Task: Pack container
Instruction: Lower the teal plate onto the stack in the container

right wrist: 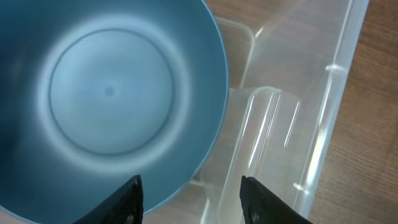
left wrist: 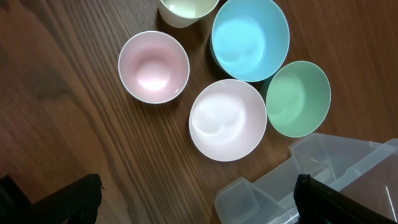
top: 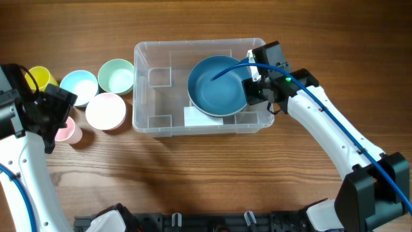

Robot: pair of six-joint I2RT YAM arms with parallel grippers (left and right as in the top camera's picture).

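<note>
Right hand point(right wrist: 194, 202): two dark fingertips point(right wrist: 132, 202) spread wide, nothing clamped. Large round blue plastic bowl point(right wrist: 106, 93) sits ahead of the hand, rim edge dipping into the gap close to one fingertip; contact unclear. Clear rectangular plastic container point(right wrist: 280, 124) wall ahead on the other side, brown wooden worktop point(right wrist: 379, 124) beyond it.

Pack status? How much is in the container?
Done: the dark blue bowl is in the container. In hand: nothing gripped; the right gripper is open astride that bowl's rim, the left gripper open above the table. Left: yellow cup, light blue bowl, green bowl, white bowl, pink cup, all outside.
</note>
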